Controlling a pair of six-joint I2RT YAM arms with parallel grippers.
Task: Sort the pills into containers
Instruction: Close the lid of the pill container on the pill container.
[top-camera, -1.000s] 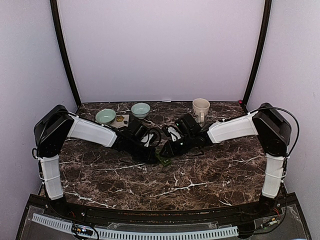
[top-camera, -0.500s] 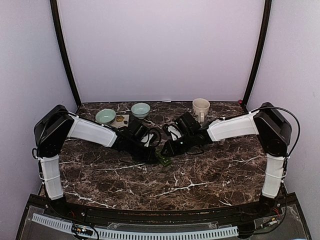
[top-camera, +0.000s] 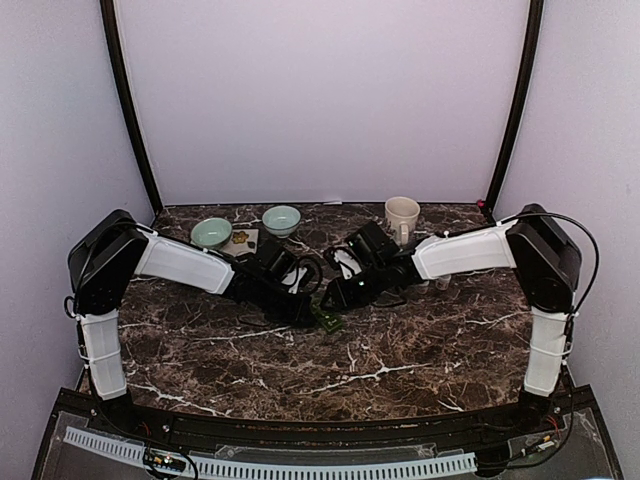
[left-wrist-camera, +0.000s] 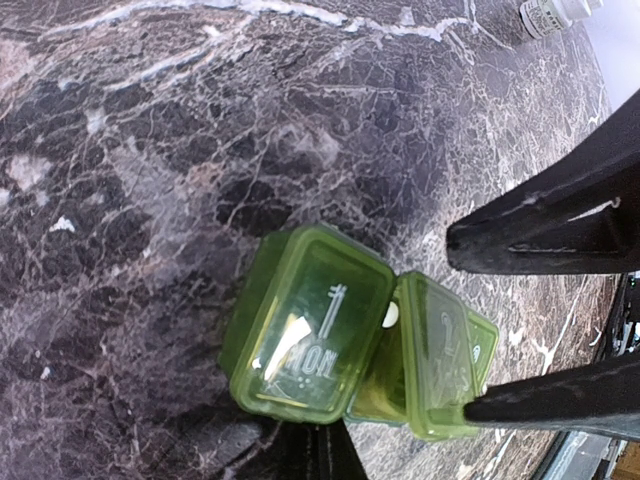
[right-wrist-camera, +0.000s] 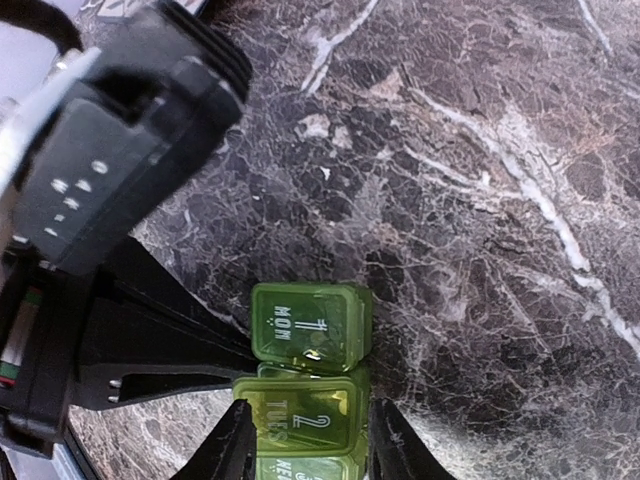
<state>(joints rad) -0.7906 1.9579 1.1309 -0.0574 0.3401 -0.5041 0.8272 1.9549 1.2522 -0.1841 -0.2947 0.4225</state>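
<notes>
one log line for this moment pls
left hand: shut, at pill box edge | right hand: open, straddling TUES compartment

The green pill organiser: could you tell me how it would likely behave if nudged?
The pill organiser is flat, so probably won't roll or tip. Its thin glossy plastic suggests it is light and may slide on the polished marble table.

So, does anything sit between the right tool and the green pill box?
Nothing visible does. The right tool straddles the green pill box at its TUES compartment; the left tool is beside the box, not between.
</notes>
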